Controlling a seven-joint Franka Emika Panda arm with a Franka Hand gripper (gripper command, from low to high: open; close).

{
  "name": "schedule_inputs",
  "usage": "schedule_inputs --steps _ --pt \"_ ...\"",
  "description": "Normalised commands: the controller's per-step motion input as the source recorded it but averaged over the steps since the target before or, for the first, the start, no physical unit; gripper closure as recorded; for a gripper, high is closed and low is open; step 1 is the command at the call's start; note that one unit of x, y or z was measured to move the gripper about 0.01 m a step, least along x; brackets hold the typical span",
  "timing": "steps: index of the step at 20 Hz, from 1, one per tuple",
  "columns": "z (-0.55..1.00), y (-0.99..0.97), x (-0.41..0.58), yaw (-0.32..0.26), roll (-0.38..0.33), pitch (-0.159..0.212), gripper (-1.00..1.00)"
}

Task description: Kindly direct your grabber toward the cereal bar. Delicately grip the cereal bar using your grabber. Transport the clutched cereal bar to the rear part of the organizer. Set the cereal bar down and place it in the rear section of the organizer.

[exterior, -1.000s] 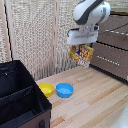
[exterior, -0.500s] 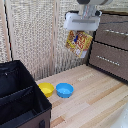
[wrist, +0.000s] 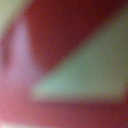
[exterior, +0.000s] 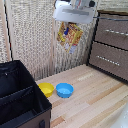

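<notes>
High above the table, my grabber [exterior: 73, 23] shows as a white block at the top of the exterior view. It is shut on the top edge of the cereal bar [exterior: 70, 36], a flat yellow-orange box with red edges that hangs tilted below it in mid-air. The organizer [exterior: 26, 98], a large black case with inner dividers, stands on the table at the exterior view's lower left, well below the bar and to its left. The wrist view is only a red and pale green blur, too close to read.
A yellow bowl [exterior: 46, 89] and a blue bowl [exterior: 64, 90] sit side by side on the wooden table [exterior: 95, 102], just right of the organizer. A brown drawer cabinet [exterior: 111, 47] stands at the exterior view's right. A woven screen forms the backdrop.
The grabber has carried the cereal bar higher and toward the exterior view's left, closer to the organizer's side. The bowls and organizer have not moved.
</notes>
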Motion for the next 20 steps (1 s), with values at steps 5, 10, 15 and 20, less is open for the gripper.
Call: schedule_inputs --steps 5,10,15,20 --pt "0.51 0.89 0.363 -0.028 -0.022 0.0 1.0" --pt "0.51 0.88 0.379 -0.03 -0.021 0.001 1.0" --pt "0.36 0.64 0.447 0.106 -0.003 0.055 1.0" --pt "0.26 0.57 0.297 -0.005 -0.013 0.023 1.0"
